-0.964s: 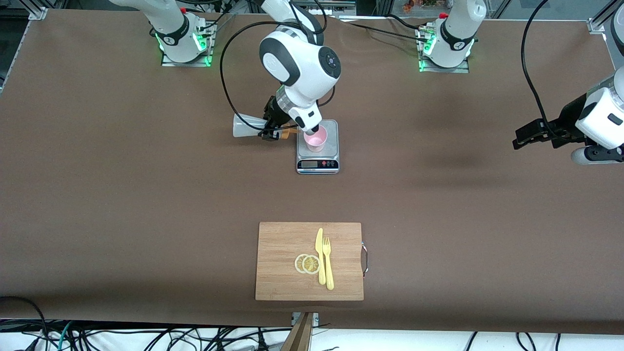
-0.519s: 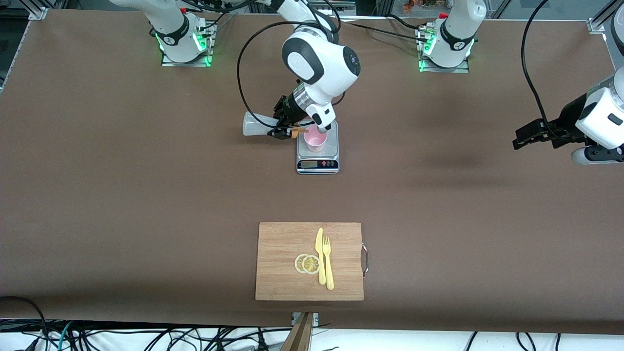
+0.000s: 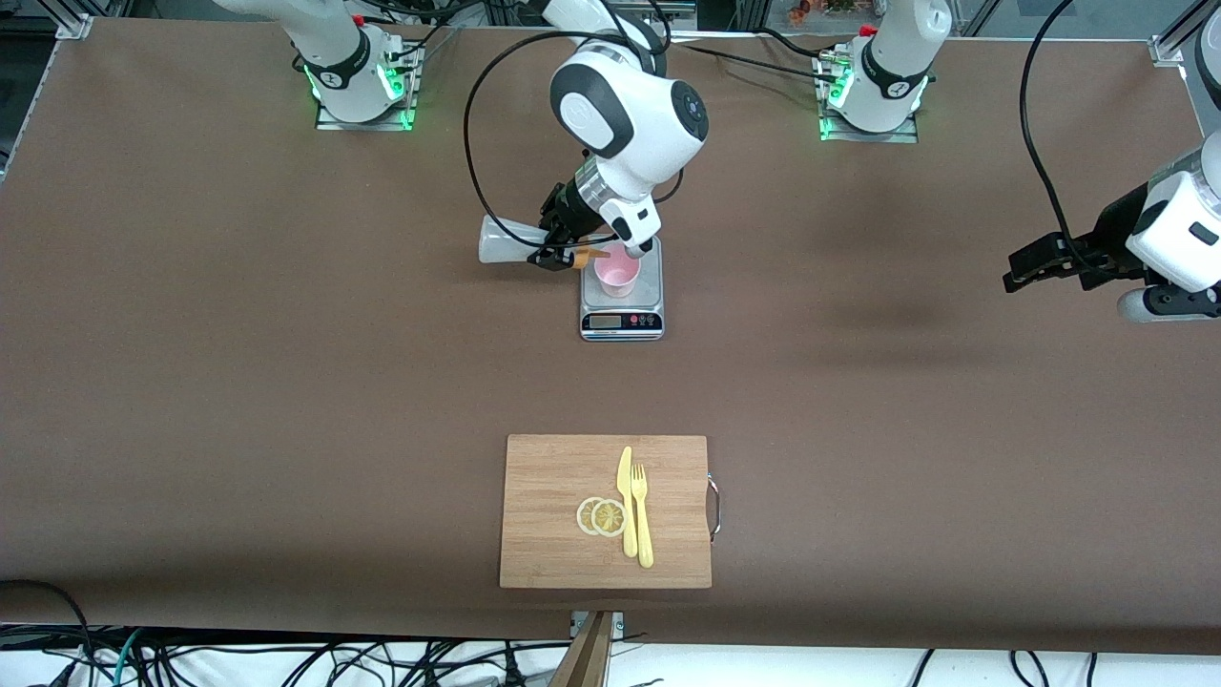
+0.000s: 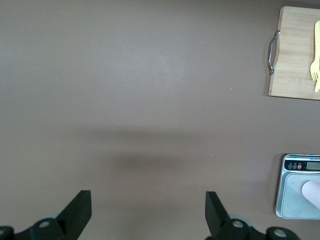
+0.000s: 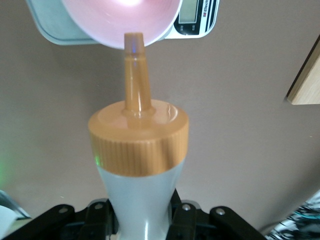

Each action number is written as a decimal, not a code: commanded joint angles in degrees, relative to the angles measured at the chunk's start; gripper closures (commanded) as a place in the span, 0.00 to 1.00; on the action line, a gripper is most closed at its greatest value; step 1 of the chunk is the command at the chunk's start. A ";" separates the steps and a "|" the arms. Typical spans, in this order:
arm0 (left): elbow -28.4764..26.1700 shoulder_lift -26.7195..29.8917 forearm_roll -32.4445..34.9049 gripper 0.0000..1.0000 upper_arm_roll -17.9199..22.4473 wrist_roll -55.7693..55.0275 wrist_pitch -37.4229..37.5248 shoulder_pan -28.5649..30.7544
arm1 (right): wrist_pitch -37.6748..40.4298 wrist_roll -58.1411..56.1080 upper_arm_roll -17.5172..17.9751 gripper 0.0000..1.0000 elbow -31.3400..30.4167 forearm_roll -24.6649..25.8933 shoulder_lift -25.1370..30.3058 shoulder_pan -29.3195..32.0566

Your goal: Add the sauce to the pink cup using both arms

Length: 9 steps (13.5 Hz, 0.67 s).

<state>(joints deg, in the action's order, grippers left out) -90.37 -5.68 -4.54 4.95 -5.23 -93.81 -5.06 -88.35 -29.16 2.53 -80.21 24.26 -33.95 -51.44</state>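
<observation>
We take the scale (image 3: 621, 303) as our landmark. Above its plate the room is crowded: the pink cup (image 3: 617, 277) stands on it, the right gripper (image 3: 559, 250) hangs just beside it toward the right arm's end, clamped on the sauce bottle (image 3: 506, 242), whose orange nozzle reaches over the cup's rim. Nearer to the front camera than the scale, bare brown table (image 3: 286, 382) runs to the cutting board (image 3: 553, 510), which carries lemon slices (image 3: 601, 516), a knife (image 3: 625, 501) and a fork (image 3: 642, 525). Toward the left arm's end, we see open table under the left gripper (image 4: 145, 215), its fingers spread wide, well apart from the scale.
</observation>
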 commanded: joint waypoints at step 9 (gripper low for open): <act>0.90 -0.21 0.41 0.00 -0.11 1.28 1.00 0.31 | -9.45 -17.13 -0.16 0.91 -9.33 -26.08 11.35 17.32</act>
<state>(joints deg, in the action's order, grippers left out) -90.37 -5.68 -4.54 4.96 -5.23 -93.78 -5.05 -94.04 -41.57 2.10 -83.44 2.58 -27.05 -37.38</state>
